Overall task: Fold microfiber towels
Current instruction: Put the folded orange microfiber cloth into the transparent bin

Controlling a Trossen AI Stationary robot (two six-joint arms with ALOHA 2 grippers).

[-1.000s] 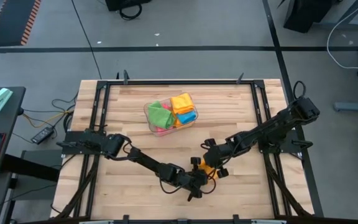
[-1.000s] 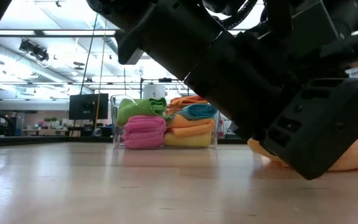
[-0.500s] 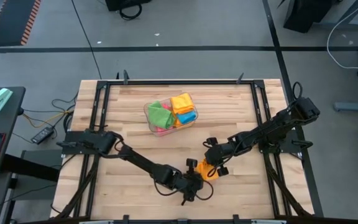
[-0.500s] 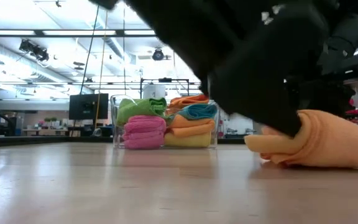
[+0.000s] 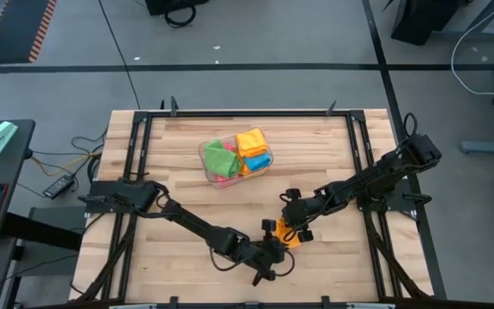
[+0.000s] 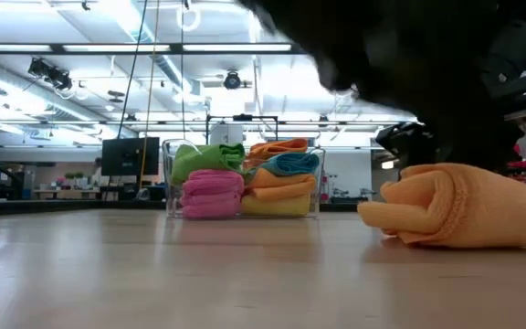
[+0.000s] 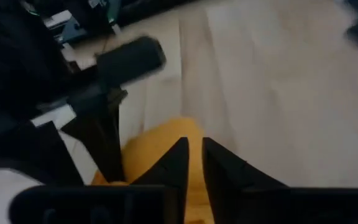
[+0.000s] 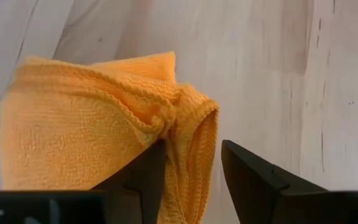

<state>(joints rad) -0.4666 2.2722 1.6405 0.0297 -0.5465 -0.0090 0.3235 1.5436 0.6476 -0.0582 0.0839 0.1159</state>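
Note:
An orange microfiber towel [image 5: 288,234] lies folded in a thick bundle [image 6: 459,217] on the wooden table, near its front edge. My left gripper [image 5: 273,248] hovers just above its near-left side. Only a narrow gap [image 7: 195,144] shows between the fingers, with nothing in it. My right gripper [image 5: 293,227] slants down onto the towel from the far right. It is open [image 8: 192,149], its fingers standing on either side of the towel's folded corner [image 8: 188,121]. More folded towels, green, pink, orange, blue and yellow, fill a clear bin [image 5: 234,156]. My left gripper hangs over the towel, apart from it as far as the views show. My right gripper has one finger [image 8: 143,177] lying against the towel's folded edge [image 8: 166,134]. Whether it touches, I cannot tell. The other finger stands clear, over bare wood.
The clear bin [image 6: 242,178] stands at the table's far middle. Bare wood lies to the left and right of the towel and between it and the bin. Black frame rails [image 5: 135,172] run along the table's edges.
My left gripper has risen off the table beside the orange towel; in the low view its dark bulk has gone up and uncovered the bundle. The towel stays in place on the table.

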